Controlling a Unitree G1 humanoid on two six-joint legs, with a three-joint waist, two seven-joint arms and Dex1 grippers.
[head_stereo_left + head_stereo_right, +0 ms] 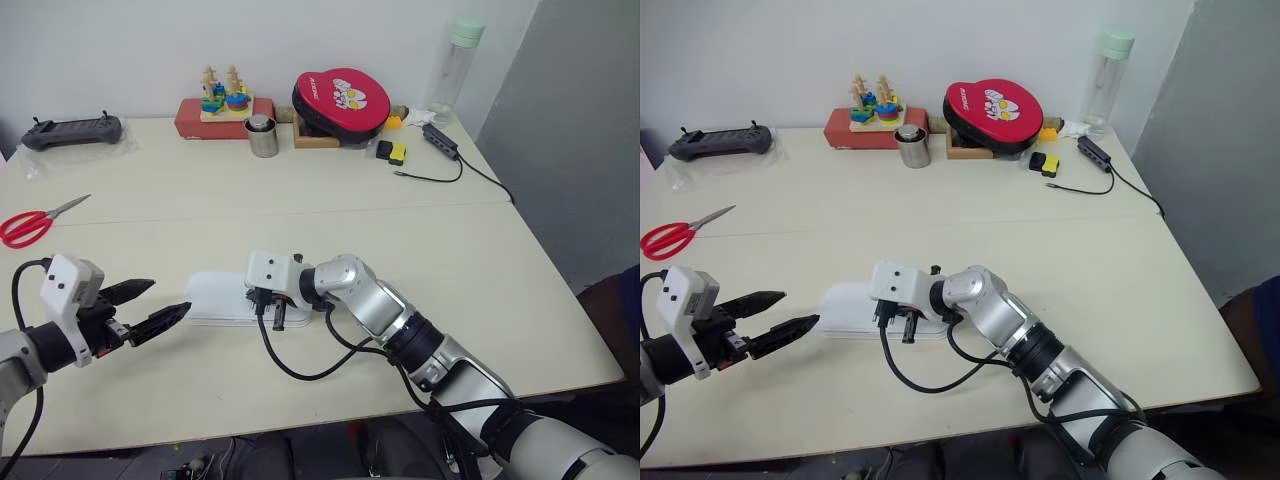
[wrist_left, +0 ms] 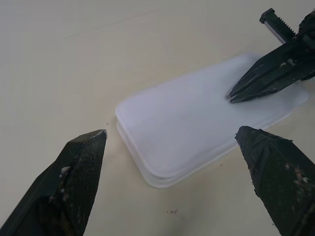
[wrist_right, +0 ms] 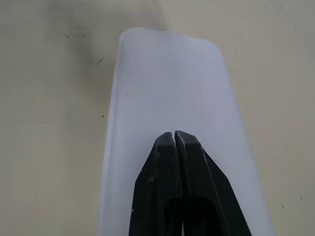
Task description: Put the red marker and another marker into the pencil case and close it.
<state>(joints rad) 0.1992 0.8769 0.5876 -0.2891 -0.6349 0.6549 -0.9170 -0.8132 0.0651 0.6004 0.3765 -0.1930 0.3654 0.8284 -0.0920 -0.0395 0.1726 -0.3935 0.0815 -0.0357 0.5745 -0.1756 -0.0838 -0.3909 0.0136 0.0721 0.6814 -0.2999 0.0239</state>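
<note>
Step in hand: closing. The pencil case lies flat on the bench with its lid down; both markers are judged to be inside, though the translucent plastic does not let them be made out.

Right gripper: fingers pressed together, empty, tips resting on or just above the lid near the case's middle. In the right wrist view the joined tips sit over the lid's midline, the case running away from them lengthwise.

Left gripper: fingers spread wide, empty, held level just beside the case's left end and apart from it. In the left wrist view the near corner of the case lies between the two fingers, not touched by either.

Next move, as judged: a firm downward press by the right tips to seat the lid, the left gripper steadying the free end if the case slides. Whether the latch has already caught cannot be told.

Elsewhere on the bench: red scissors, well apart to the left.
</note>
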